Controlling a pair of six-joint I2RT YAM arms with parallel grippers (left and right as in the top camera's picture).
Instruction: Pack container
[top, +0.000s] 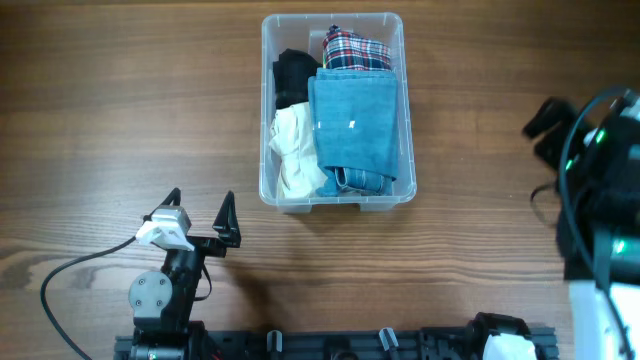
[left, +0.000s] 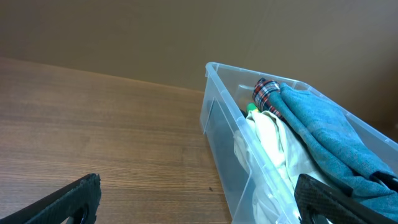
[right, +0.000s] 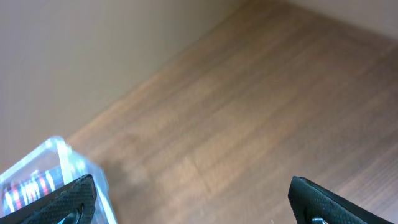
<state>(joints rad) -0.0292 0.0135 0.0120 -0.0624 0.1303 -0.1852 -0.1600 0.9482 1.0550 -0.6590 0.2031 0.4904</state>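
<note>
The container (top: 335, 18) lies with its long axis running 12 to 6 o'clock; left gripper (top: 202, 198) and right gripper (right: 191, 190) both gape, empty.

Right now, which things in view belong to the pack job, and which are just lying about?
Job:
container
blue cloth, plaid cloth, black cloth and white cloth inside it
left gripper and right gripper, both open

Lying about:
nothing

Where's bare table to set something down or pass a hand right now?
Free: wooden table left of the clear plastic container, beyond the open left claw; also the stretch between container and right arm; a narrower strip in front of the container. Crowded: inside the container, full: blue towel, plaid cloth, black cloth, white cloth.
</note>
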